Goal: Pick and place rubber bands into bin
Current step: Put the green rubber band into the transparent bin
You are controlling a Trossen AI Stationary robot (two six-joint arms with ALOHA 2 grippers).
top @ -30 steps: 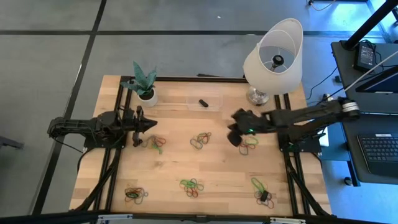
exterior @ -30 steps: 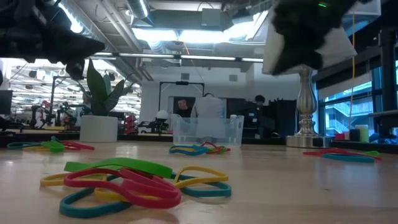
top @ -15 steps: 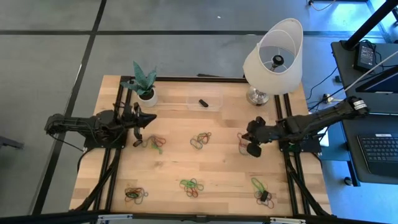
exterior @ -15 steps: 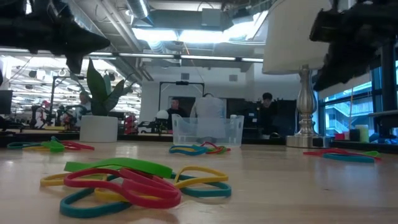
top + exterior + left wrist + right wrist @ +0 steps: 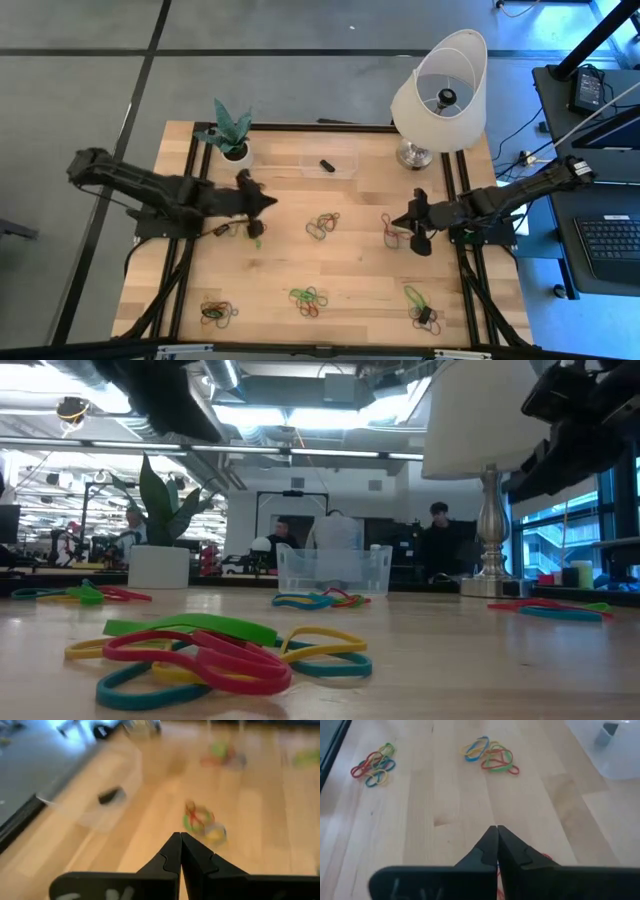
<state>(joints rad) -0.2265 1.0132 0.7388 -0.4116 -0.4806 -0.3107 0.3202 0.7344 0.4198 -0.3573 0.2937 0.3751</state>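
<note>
**Right arm nearest a cluster**

The right end effector (image 5: pixel 412 217), closed and empty, sits above the right-hand bin-side cluster of thin coloured rubber bands (image 5: pixel 393 228). The clear plastic bin (image 5: pixel 330 163) lies beyond. The left end effector (image 5: pixel 262 201), closed, hovers near another cluster.

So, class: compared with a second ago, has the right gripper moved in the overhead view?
Yes. The right gripper, shut, has pulled back toward the table's right edge, away from the bin.

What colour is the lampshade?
White. The lampshade shows best in the high view, standing at the table's far right corner.
</note>
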